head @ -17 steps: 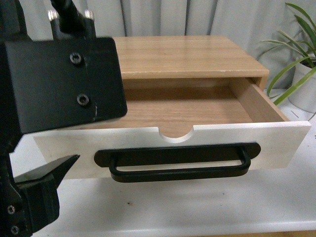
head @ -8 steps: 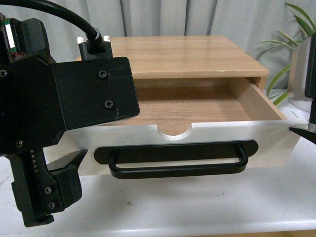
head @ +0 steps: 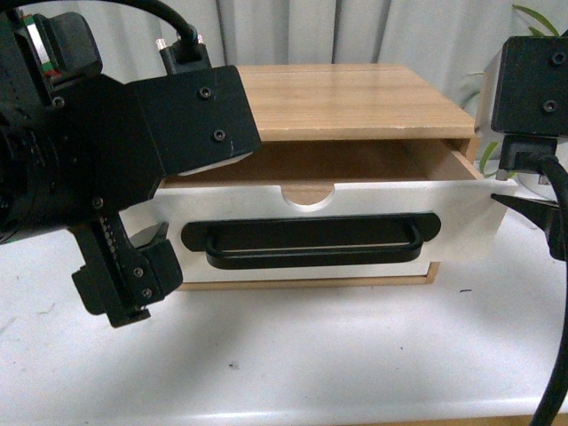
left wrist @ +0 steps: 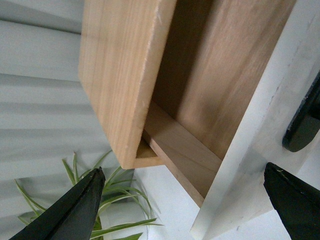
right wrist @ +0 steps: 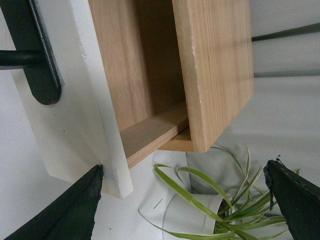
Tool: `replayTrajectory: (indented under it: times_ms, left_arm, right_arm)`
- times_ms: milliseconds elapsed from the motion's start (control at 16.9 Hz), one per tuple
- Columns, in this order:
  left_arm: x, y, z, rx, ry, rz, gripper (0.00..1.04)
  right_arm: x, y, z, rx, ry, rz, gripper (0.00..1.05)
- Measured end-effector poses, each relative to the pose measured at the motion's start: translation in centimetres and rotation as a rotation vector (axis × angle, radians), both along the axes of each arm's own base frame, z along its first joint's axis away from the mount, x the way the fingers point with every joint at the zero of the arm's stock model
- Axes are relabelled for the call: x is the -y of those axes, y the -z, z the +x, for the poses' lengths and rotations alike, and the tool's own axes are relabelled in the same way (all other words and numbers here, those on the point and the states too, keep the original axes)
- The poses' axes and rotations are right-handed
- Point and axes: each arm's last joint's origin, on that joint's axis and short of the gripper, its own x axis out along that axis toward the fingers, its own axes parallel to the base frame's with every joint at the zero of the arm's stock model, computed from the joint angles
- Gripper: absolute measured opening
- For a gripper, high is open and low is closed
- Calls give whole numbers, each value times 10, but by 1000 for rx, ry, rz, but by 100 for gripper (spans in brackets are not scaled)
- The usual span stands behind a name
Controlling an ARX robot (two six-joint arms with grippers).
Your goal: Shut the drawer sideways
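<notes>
Front view: the drawer (head: 373,200) is sitting centre frame, partly pulled out of a light wood cabinet (head: 346,98) that is standing on a white table (head: 311,355). You're seeing its white front facing the camera, w/ a long black bar handle (head: 311,241) running across the middle and a semicircular notch (head: 309,193) cutting into the top edge. A strip of wood interior is showing btwn the front and the cabinet top.

Your left gripper (left wrist: 182,172) is filling the left side of the frame, jaws spread wide. One finger (head: 200,115) is reaching across the drawer's upper left corner, and the other finger (head: 133,280) is hanging at the lower left of the front. Can't tell whether either is touching the drawer. The left wrist view is showing both black tips well apart, w/ the drawer's end, a cabinet corner and one end of the handle btwn them.

Your right gripper (right wrist: 184,167) is coming in at the right edge of the frame, jaws also spread. In the right wrist view one tip is sitting just beside the corner of the white front; contact can't be judged. The other tip is well apart from it, w/ a green plant (right wrist: 190,184) in a white pot (right wrist: 180,212) showing btwn the tips. A pale curtain (head: 355,31) is hanging behind, upper frame.
</notes>
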Motion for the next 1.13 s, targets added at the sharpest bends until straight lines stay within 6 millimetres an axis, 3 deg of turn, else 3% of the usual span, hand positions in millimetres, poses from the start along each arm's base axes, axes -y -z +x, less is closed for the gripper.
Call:
replayTrajectory:
  times_ms: [356, 652, 830, 1126]
  left_arm:
    - [13, 6, 24, 29, -39, 0, 98]
    - [26, 8, 60, 79, -107, -22, 98]
    - [31, 5, 71, 88, -127, -43, 98]
    - [37, 5, 68, 74, -111, -68, 98]
  right_arm:
    - [-3, 6, 32, -13, 18, 5, 98]
    - [-5, 2, 61, 40, 64, 29, 98]
    - [-5, 1, 69, 64, 82, 51, 98]
    - [-3, 3, 67, 56, 100, 79, 98]
